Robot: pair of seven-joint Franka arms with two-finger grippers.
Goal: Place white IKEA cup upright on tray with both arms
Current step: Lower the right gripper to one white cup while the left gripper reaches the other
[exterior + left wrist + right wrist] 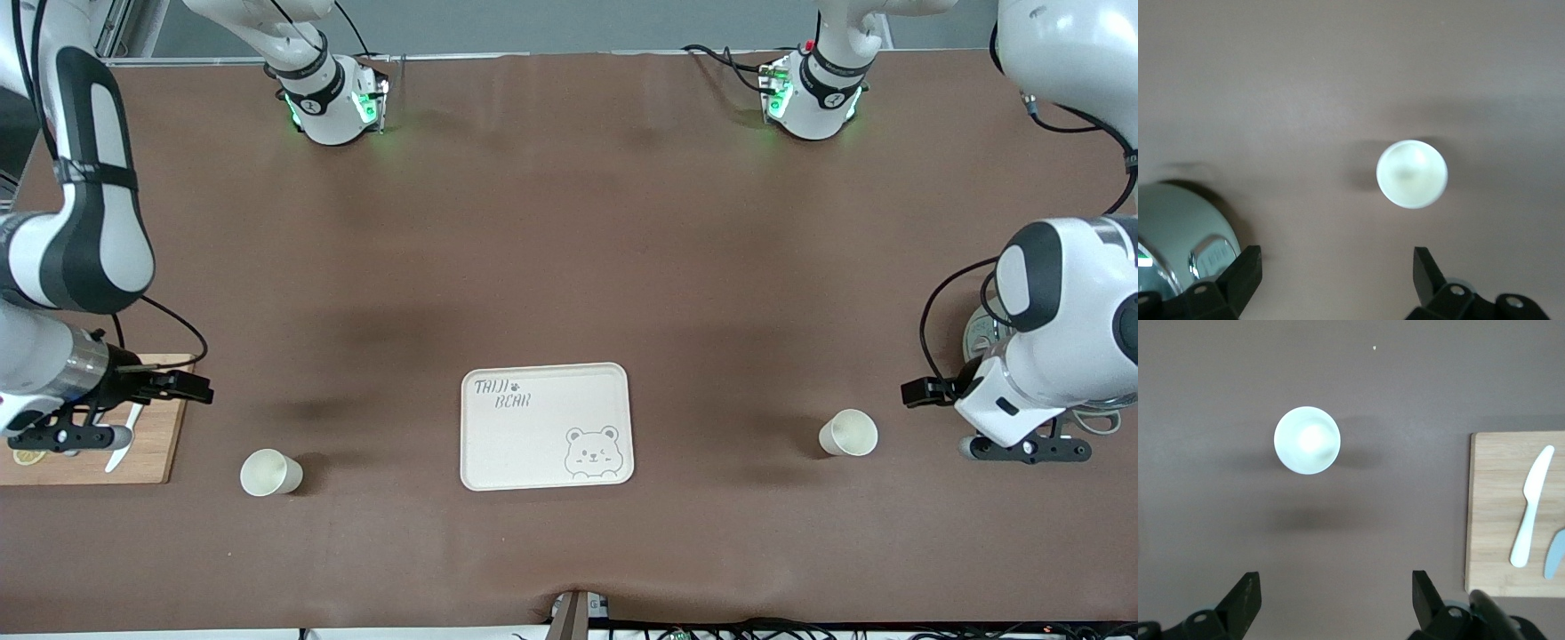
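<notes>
Two white cups stand upright on the desk, one either side of the tray [547,427]. I read left gripper [1337,267] nearer one cup [848,433], right gripper [1335,590] nearer the other cup [269,472]; both fingers wide, empty.

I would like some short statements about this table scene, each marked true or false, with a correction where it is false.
1. The tray has a cup standing on it. False: nothing is on it; both cups stand on the table.
2. The cup toward the right arm's end stands upright with its mouth up. True.
3. The left claw is shut on the cup toward the left arm's end. False: it is open and holds nothing; that cup stands apart from it.
4. A white knife lies on the wooden board. True.
5. The right claw is open. True.
</notes>
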